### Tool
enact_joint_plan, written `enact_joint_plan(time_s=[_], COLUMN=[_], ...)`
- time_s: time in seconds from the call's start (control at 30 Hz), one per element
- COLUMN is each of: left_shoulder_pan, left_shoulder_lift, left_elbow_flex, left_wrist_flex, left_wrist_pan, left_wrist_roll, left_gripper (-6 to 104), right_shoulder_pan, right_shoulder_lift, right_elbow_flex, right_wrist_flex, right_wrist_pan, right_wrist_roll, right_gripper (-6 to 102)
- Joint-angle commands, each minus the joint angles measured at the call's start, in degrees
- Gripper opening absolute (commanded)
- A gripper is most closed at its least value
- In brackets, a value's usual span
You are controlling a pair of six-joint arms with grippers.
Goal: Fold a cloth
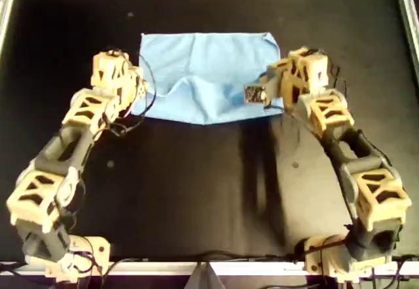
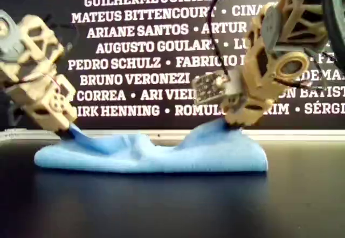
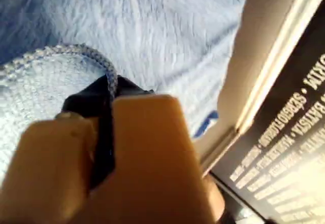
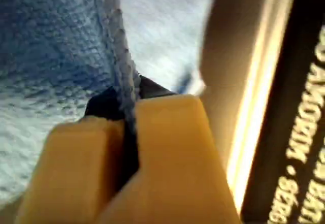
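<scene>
Sky-blue, thin, the cloth (image 1: 206, 73) hangs pinched at its hem in both closed sets of fingers (image 3: 109, 107), so they should carry the edge across level and together.

Two arms (image 1: 78, 138) — tan lattice-cut shells over dark grey joints, thin black cables looped alongside. Grippers: my first gripper (image 3: 104, 107), my second gripper (image 4: 129, 117) — blunt tan fingers, black pads.
</scene>
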Motion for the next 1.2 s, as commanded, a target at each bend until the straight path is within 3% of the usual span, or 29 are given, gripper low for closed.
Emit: enact_joint_plan(time_s=[0.0,0.1,0.33,0.57,0.8,1.17], left_shoulder_pan=[1.05,1.05,1.14,1.76,2.55,3.43], left_shoulder_lift=[-0.88,-4.13,-12.66,-20.83,-24.17,-24.52], left_elbow_flex=[-8.09,-12.04,-22.41,-32.34,-40.69,-43.86], left_wrist_flex=[-1.14,-1.05,-1.05,-0.97,-0.97,-1.05], left_wrist_pan=[0.09,0.09,0.09,0.09,0.0,0.0], left_wrist_roll=[0.35,0.35,0.44,0.53,3.96,4.04], left_gripper=[0,0,0,0,0,0], right_shoulder_pan=[-1.76,-2.11,-2.02,-2.02,-2.11,-2.64], right_shoulder_lift=[-0.44,-3.16,-10.37,-16.35,-22.68,-24.35], right_elbow_flex=[-7.21,-9.93,-19.34,-27.6,-38.23,-44.65], right_wrist_flex=[-1.93,-1.93,-1.93,-1.93,-1.93,-1.93], right_wrist_pan=[-0.35,-0.35,-0.35,-0.35,-0.35,-0.35], right_wrist_roll=[-0.35,-0.62,-6.5,-6.68,-6.68,-6.77], right_gripper=[1,1,1,1,1,1])
